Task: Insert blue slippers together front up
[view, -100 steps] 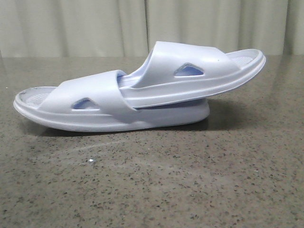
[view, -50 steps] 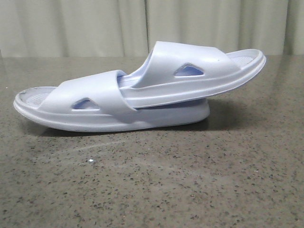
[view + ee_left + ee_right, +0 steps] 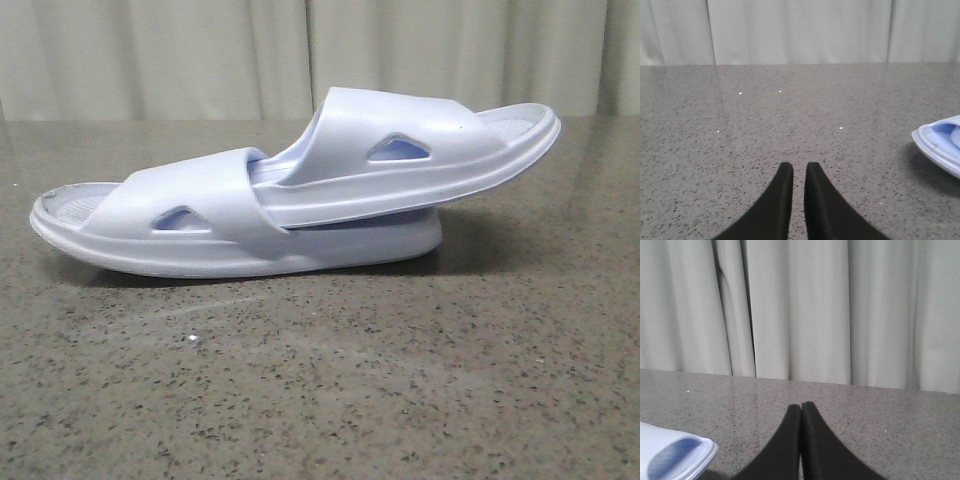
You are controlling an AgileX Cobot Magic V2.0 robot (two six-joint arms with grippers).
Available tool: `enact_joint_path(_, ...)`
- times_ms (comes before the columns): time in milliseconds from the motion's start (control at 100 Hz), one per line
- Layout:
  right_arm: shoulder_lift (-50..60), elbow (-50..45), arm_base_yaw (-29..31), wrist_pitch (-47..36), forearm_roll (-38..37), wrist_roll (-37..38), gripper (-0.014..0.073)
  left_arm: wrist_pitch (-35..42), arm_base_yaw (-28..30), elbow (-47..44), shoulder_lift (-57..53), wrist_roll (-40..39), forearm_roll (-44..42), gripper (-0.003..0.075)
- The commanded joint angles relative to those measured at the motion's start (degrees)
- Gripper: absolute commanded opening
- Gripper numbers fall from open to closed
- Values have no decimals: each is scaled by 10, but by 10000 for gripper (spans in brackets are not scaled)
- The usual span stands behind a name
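Two pale blue-white moulded foam slippers lie on the wide grey speckled stone table [image 3: 330,390], in front of a pale pleated curtain [image 3: 200,55], and they are already pushed one into the other. The lower slipper [image 3: 190,225] rests flat on the table with its wide strap at the left, and the upper slipper [image 3: 420,150] has its heel end tucked under that strap, so its other end stands out tilted upward at the right, off the table. Both ribbed footbeds face up. I judge the inserting as done, so the step in hand is only to stay away and not disturb the pair. My left gripper [image 3: 794,172] is nearly closed, with a thin gap between its black fingers, holding nothing, and the edge of one slipper is well apart from it. My right gripper [image 3: 801,410] is closed with the fingers touching, also holding nothing, with a slipper end near it. Any motion of an arm should go away from the raised end, because a light touch there could lever the upper slipper out.
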State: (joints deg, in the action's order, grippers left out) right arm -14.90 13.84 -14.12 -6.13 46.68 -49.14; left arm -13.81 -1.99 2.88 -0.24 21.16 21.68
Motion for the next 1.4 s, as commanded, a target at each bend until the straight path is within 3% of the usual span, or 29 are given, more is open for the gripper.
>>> enact_joint_path(0, -4, 16, 2, -34, -7, -8, -102, 87, -3, -2, -16, -41, -41, 16)
enact_joint_path(150, -4, 16, 2, -34, -7, -8, -102, 144, -3, -35, -16, -76, -59, 16)
enact_joint_path(400, -4, 16, 2, -34, -7, -8, -102, 126, -3, -35, -16, -156, -158, 16)
enact_joint_path(1390, -4, 16, 2, -34, -7, -8, -102, 124, -3, -35, -16, -156, -166, 16)
